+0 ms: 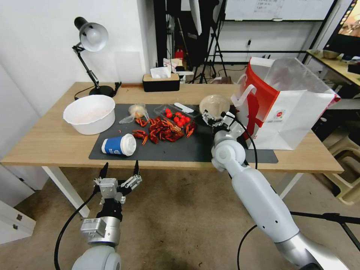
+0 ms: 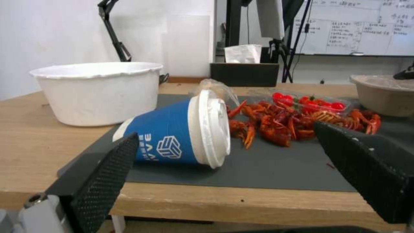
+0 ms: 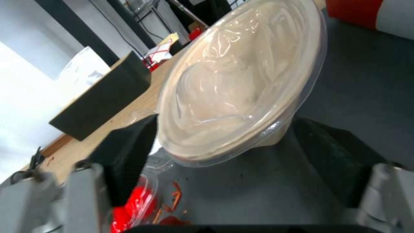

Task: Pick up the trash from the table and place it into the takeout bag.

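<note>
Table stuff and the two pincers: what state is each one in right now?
Lidded bowl: upright, lid on, not yet gripped by the right pincer.
Paper cup: on its side, lid on.
Takeout bag: upright, mouth open.
White bowl: upright, uncovered.
Tomato box: open.
Lamp: off.
Left pincer: open, before the table edge.

My right gripper [image 1: 213, 119] sits in front of the upright round beige lidded bowl [image 1: 214, 105], so from my head I cannot see whether my fingertips meet it. The takeout bag [image 3: 371, 14] is cut off at my right wrist view's edge, and the whiteboard [image 2: 358, 27] writing is too small to read.
</note>
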Controlling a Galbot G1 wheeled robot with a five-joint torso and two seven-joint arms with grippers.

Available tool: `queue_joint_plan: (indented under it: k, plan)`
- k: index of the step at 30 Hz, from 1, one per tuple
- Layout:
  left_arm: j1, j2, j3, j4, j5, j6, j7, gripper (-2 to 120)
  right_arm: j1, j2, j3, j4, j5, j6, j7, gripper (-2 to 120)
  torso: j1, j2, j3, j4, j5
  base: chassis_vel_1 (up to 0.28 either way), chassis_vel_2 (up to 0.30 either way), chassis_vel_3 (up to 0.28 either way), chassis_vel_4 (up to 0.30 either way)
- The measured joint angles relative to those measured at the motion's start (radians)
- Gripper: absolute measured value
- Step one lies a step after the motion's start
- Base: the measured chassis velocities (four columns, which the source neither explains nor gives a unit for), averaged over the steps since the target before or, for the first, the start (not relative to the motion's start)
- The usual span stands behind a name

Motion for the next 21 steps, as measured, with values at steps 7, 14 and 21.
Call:
queue_joint_plan:
  k: [7, 14, 21]
  plan:
    - [0.003, 0.002, 0.0, 0.0, -0.005, -0.004, 0.0, 100, 0.002, 0.007, 0.016, -0.019, 0.006, -0.009, 0.002, 64, 0.0, 0.0, 0.0, 0.0, 0.0, 0.0, 0.0, 0.0, 0.0]
    - [0.009, 0.004, 0.001, 0.0, -0.008, -0.012, 0.0, 100, -0.003, 0.011, 0.029, -0.029, 0.006, -0.01, 0.002, 39, 0.0, 0.0, 0.0, 0.0, 0.0, 0.0, 0.0, 0.0, 0.0]
    - [0.01, 0.004, 0.002, 0.0, -0.009, -0.016, 0.001, 100, -0.011, 0.007, 0.033, -0.021, 0.006, -0.011, 0.002, 14, 0.0, 0.0, 0.0, 0.0, 0.0, 0.0, 0.0, 0.0, 0.0]
